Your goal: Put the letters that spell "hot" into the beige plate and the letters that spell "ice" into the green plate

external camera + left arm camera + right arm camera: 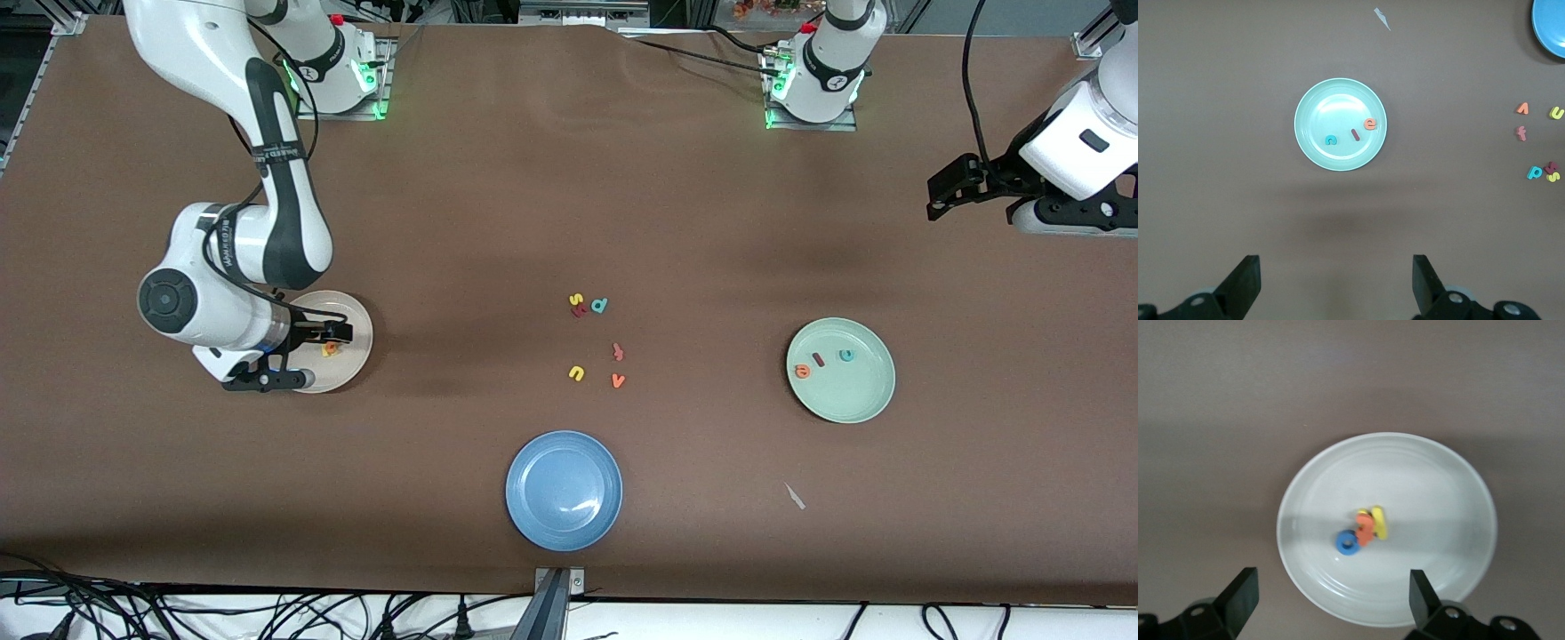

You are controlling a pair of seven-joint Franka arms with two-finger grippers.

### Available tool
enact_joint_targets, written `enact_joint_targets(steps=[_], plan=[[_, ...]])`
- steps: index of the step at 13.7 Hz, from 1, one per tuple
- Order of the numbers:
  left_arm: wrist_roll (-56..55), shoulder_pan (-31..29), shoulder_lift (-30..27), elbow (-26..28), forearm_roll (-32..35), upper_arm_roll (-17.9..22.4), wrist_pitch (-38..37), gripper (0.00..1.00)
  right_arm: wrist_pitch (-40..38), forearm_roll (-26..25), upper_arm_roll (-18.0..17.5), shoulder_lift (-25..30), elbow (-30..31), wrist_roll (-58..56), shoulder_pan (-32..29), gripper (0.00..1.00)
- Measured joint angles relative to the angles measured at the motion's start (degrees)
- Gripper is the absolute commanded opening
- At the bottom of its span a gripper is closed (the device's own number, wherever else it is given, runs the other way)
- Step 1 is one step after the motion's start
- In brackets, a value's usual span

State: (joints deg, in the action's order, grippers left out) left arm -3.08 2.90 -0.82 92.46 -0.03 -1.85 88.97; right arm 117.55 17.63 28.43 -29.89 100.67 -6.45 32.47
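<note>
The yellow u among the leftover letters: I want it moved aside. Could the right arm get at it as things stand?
Probably yes. The yellow u lies alone on bare table, apart from the orange v. The right gripper is open over the beige plate, holding nothing.

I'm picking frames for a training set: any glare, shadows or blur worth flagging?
Front view: a white glare streak on the blue plate; soft arm shadows on the table. Left wrist view: a bright sheen on the green plate, sharp otherwise. Right wrist view: the beige plate looks soft and washed out.

Robotics lab, bolted arm bases [342, 67], brown test table [498, 196], loose cables [267, 613]
</note>
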Motion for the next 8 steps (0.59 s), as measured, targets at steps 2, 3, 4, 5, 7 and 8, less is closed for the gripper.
enact_joint_targets(steps=[2, 3, 4, 5, 7, 8], plan=[[0.0, 0.0, 0.0, 0.0, 0.0, 0.0, 0.0, 1.0, -1.8, -7.3, -8.4, 4.2, 0.0, 0.7, -9.7, 1.0], [0.0, 0.0, 0.0, 0.0, 0.0, 0.0, 0.0, 1.0, -2.8, -10.1, -12.6, 6.5, 0.1, 0.8, -14.9, 1.0], [0.0, 0.0, 0.0, -0.1, 0.0, 0.0, 0.0, 1.0, -3.9, -12.2, -15.1, 8.7, 0.3, 0.8, -18.5, 1.0], [0.0, 0.0, 0.0, -0.1, 0.0, 0.0, 0.0, 1.0, -5.6, -14.0, -16.4, 11.2, 0.6, 0.8, -20.6, 1.0], [0.0, 0.0, 0.0, -0.1, 0.0, 0.0, 0.0, 1.0, -11.6, -16.5, -17.7, 16.5, 0.8, 0.8, -22.7, 1.0], [0.0, 0.0, 0.0, -0.1, 0.0, 0.0, 0.0, 1.0, -14.9, -17.6, -19.0, 19.3, 0.8, 0.8, -24.0, 1.0]])
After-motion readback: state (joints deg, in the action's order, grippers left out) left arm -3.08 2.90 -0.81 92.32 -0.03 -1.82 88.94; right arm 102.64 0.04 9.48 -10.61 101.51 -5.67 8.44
